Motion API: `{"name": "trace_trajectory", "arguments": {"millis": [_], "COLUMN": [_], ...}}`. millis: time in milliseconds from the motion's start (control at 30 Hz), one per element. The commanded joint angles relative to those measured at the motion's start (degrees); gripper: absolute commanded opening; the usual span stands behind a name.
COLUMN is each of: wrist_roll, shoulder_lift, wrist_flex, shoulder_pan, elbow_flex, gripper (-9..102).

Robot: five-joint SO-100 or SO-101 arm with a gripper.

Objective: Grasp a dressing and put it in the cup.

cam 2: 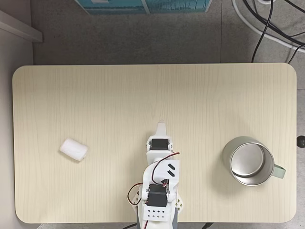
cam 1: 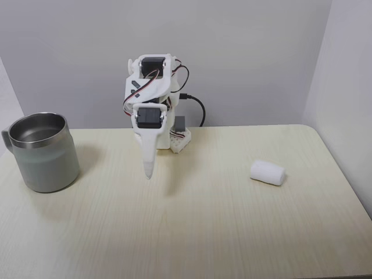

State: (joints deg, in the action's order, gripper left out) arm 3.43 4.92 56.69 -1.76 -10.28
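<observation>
Dressing (cam 1: 268, 172): small white soft roll, lying on its side on the pale wood surface (cam 1: 203, 232), untouched; right of the arm in the front-on fixed view, left of it (cam 2: 73, 150) in the top-down fixed view.
Long axis: roughly crosswise in the front-on view with a slight tilt; in the top-down view slanted, near end lower and to the right.
Claw (cam 1: 149, 174): folded down in front of the base, tip pointing at the surface near mid-table; fingers pressed together into one white point, closed on nothing; seen from above (cam 2: 162, 126) as a short blunt tip jutting toward the table's centre.
Cup (cam 1: 40, 152): grey-green mug, steel rim and interior, upright and apparently empty; far left in the front-on view, far right (cam 2: 248, 161) in the top-down view, handle turned away from the arm.
Key relation: dressing well apart from the claw, off to one side; cup well apart on the opposite side; claw between the two.
Stage, as judged: grasp not yet begun, arm in a tucked rest pose.
Next move, as judged: swing toward the roll, open the claw, come down across the roll's short width rather than along its length.
Risk, as judged: soft light roll likely to roll or skid if nudged off-centre.
</observation>
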Motion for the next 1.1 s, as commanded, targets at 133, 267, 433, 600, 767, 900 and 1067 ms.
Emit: {"name": "trace_trajectory", "arguments": {"millis": [133, 267, 433, 600, 767, 900, 1067], "wrist_roll": [-0.4, -0.4, -0.4, -0.2, 1.7, 5.2, 15.1], "shoulder_lift": [0.1, 0.1, 0.1, 0.1, 0.1, -4.6, -27.9], "wrist_flex": [1.0, 1.0, 1.0, 0.9, -0.1, 2.1, 6.6], "shoulder_pan": [2.5, 2.5, 2.5, 2.5, 3.3, 4.8, 11.3], "elbow_flex": [-0.6, -0.6, -0.6, -0.6, -1.8, -11.1, -31.7], "gripper": [0, 0, 0, 0, 0, 0, 1]}}
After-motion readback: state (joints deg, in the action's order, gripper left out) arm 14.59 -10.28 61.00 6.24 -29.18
